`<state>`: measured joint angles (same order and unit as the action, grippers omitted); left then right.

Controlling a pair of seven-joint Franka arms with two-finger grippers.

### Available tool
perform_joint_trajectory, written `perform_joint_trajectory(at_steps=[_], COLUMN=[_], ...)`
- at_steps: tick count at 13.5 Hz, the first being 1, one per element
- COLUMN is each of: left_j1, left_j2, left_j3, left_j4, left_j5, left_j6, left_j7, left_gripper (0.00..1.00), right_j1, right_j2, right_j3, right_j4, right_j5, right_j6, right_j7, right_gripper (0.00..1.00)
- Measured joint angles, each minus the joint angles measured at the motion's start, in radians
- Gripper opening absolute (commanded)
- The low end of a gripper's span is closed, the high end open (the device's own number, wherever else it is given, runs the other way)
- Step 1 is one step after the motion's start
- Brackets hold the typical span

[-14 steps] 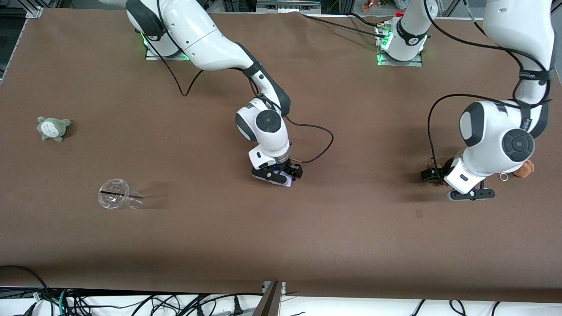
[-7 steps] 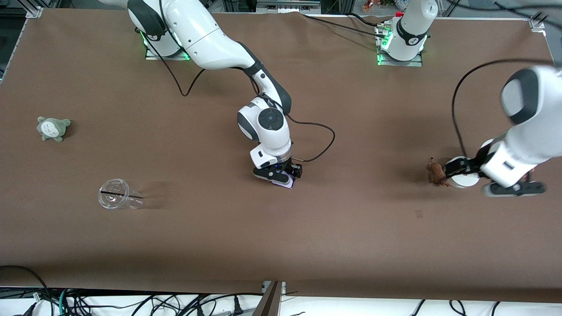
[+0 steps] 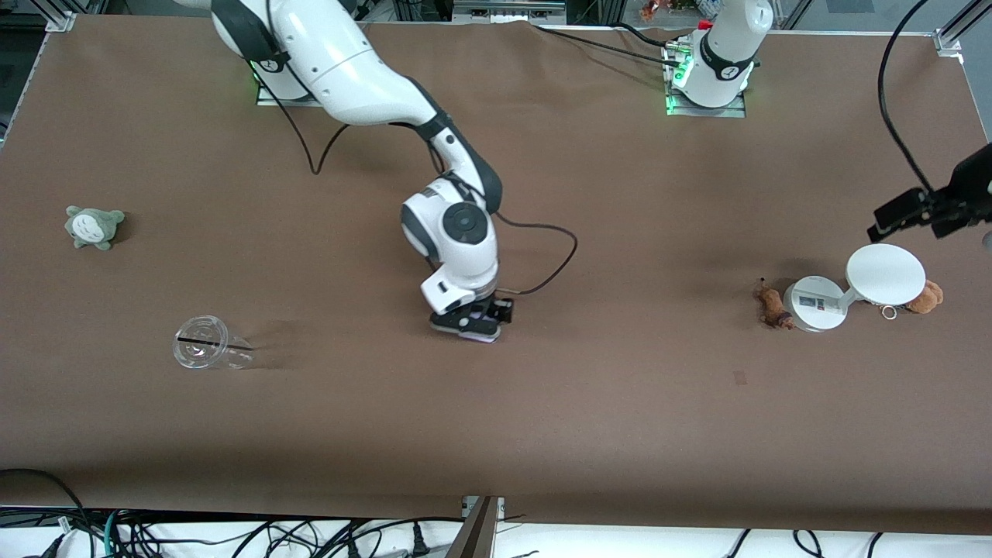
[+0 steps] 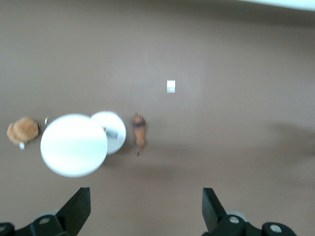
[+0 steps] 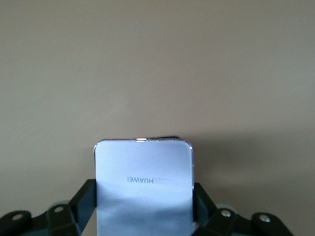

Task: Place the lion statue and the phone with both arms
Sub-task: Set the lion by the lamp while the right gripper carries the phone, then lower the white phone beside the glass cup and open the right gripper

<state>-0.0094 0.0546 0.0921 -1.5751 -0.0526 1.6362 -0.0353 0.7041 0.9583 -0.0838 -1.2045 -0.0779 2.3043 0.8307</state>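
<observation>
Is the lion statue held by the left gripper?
No, the lion statue lies on the table beside the white stand, and the left gripper is open above it.

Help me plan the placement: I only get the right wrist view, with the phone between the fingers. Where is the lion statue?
Observer: The lion statue lies on the table toward the left arm's end, right beside the base of a white round stand.
Operator: Is the left gripper holding it?
Observer: No. The left gripper hangs open and empty in the air over that stand.
Operator: Anything else close by there?
Observer: A tan plush with a keyring lies beside the stand, on the side away from the lion statue.
</observation>
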Motion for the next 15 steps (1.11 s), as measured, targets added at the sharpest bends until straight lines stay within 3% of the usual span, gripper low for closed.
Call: perform_joint_trajectory(at_steps=[5,10,15], left_j1=[0.013,0.014,0.010], left_j2=[-0.004,0.007,0.038], left_j3=[0.000,-0.001,-0.014], left_j4=[-0.023,-0.026,0.016], left_j5=[0.007,0.009,0.009], left_j6=[-0.035,-0.037,-0.049], left_j7=[0.000,0.000,0.000], left_gripper=[1.00,1.00,1.00], right_j1=[-0.148,-0.305,-0.347], right_j2=[-0.087,-0.131,-0.132], right_j3=[-0.002,-0.004,0.003], right_j4=[-0.035,-0.132,-0.220], right_j5=[0.032,0.176,0.195], right_j6=[-0.095,-0.098,-0.034], right_j7=[-0.356,-0.669,-0.720], right_gripper=[0.46,0.47,0.51])
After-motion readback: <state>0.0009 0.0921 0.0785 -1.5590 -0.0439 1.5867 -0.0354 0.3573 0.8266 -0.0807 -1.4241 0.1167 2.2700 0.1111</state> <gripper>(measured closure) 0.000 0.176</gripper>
